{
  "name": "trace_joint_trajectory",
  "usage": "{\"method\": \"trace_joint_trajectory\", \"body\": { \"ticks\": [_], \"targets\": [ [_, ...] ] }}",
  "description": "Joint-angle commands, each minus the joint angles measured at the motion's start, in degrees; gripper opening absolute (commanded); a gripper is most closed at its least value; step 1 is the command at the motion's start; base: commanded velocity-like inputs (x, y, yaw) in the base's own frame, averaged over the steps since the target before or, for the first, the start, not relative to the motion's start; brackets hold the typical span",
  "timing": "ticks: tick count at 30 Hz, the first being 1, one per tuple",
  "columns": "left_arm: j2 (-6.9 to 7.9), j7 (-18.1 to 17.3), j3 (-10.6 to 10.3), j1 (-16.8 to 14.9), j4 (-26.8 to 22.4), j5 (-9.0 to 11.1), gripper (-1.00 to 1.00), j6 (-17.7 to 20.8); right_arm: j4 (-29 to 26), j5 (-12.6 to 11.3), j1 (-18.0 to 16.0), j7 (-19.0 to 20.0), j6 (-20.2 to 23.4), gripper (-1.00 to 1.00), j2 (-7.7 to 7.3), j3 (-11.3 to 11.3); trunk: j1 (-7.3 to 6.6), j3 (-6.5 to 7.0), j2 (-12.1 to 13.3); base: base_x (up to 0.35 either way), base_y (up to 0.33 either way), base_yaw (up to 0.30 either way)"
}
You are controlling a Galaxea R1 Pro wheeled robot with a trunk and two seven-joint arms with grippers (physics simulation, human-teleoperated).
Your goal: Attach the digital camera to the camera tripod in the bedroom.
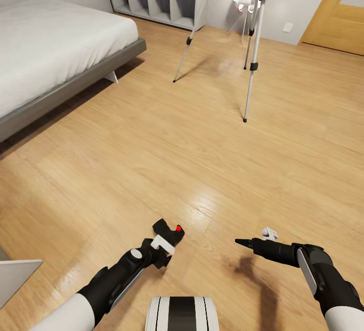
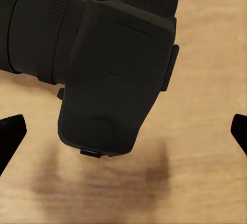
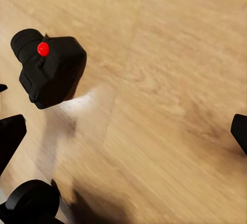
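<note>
Already the left gripper (image 1: 164, 237) is open over the camera (image 1: 169, 232), a stiff, probably light, breakable box. Right gripper (image 1: 250, 237) hangs spread, empty; the tripod (image 1: 255, 42) stands well ahead.

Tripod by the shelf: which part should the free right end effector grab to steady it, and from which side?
Probably the near leg of the tripod, on the silver tube just above its black joint. Come from the robot's side: that leg slants toward the robot, with bare floor in front. The right end effector holds nothing.
</note>
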Motion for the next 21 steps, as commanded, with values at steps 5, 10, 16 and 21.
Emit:
{"method": "trace_joint_trajectory", "body": {
  "ticks": [5, 10, 16, 21],
  "targets": [
    [-0.02, 0.2, -0.3, 0.0, 0.1, 0.4, 1.0, 0.2, 0.0, -0.4, 0.0, -0.1, 0.5, 1.0, 0.0, -0.2, -0.01, -0.04, 0.0, 0.0, 0.0, 0.0],
    [-0.08, 0.2, -0.3, 0.0, 0.4, 0.4, 1.0, 0.1, 0.0, -0.6, 0.0, -0.3, 0.5, 1.0, 0.0, -0.3, -0.01, -0.04, 0.0, 0.0, 0.0, 0.0],
    [-0.18, 0.0, -0.4, 0.0, 0.1, 0.6, 1.0, 0.1, 0.0, -0.7, 0.0, -0.9, 0.5, 1.0, 0.0, -0.4, -0.01, -0.04, 0.0, 0.0, 0.0, 0.0],
    [-0.45, 0.0, -0.4, 0.0, 0.0, 0.7, 1.0, 0.3, 0.0, -0.7, 0.0, -1.4, 0.4, 1.0, -0.04, -0.5, -0.01, -0.04, 0.0, 0.0, 0.0, 0.0]
  ]
}}
